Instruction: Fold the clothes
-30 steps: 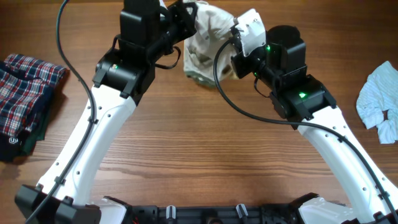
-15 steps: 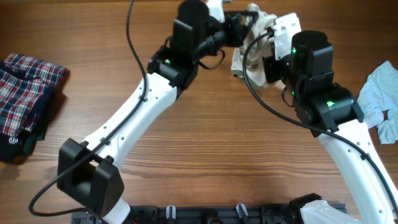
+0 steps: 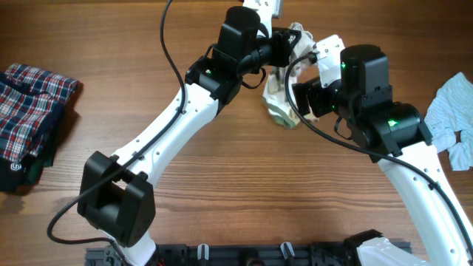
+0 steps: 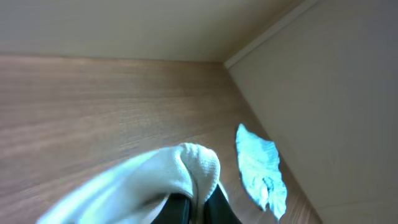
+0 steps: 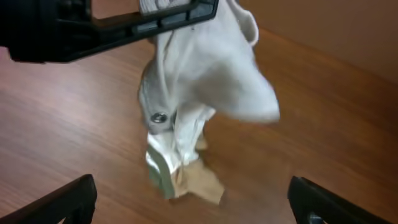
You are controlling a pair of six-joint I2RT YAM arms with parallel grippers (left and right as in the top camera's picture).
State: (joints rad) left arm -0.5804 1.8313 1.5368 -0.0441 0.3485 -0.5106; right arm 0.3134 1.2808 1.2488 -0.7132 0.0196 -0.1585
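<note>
- Left gripper (image 4: 198,210) is clamped on a bunched fold of the cream-white shirt (image 3: 284,92). Its dark fingers (image 4: 179,210) pinch the cloth from both sides, with no gap to be seen.
- From that grip the shirt hangs down in a crumpled column.
- A tan-khaki patch (image 5: 198,182) sits at the shirt's lowest end, down by the wooden table (image 3: 222,177) (whether it rests on the wood or hangs just above it, I cannot tell).
- Partway down the hanging cloth, below the left gripper, a small round fastener (image 5: 159,117) catches the light.
- Right gripper (image 5: 189,196) faces the dangling shirt with its jaws spread wide. One finger shows at each lower corner of its own camera's view, and nothing is held between them.
- The shirt hangs just ahead of the right gripper, and the gripper is not touching it.
- From above, the two grippers are close together. The left one sits a little beyond the right one, farther from the arms' bases, and the shirt drops between them.
- A pale blue garment (image 3: 451,122) lies crumpled on the table, well off to the outer side of the right gripper and apart from both arms. The left wrist camera shows it beyond the pinched fold.
- A plaid garment (image 3: 29,111) in red, white and navy lies on the opposite edge of the table, well away from the left gripper.
</note>
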